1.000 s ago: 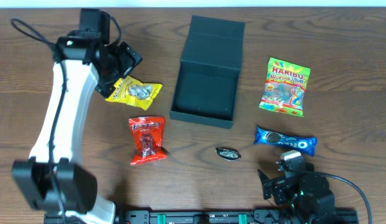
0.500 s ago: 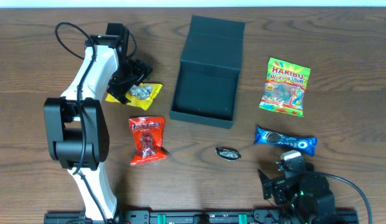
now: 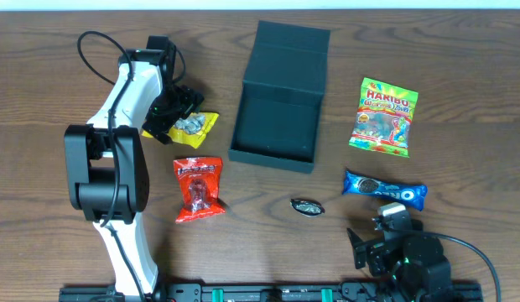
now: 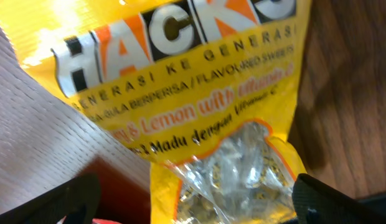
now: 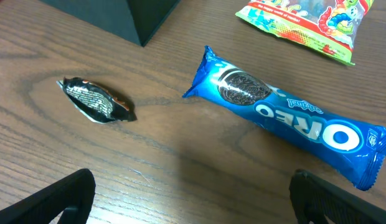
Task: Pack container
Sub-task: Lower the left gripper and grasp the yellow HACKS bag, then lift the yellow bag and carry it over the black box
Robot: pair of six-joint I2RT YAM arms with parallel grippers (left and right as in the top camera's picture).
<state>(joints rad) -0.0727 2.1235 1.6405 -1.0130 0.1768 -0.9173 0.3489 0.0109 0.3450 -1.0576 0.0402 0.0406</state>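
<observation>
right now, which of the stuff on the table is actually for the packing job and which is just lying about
For the job (snacks likely go in): container; yellow Hacks packet under the left claw; red packet; Haribo bag; Oreo roll; small dark wrapper.
Lying about: nothing obvious, only the table and the arm's black cable.
</observation>
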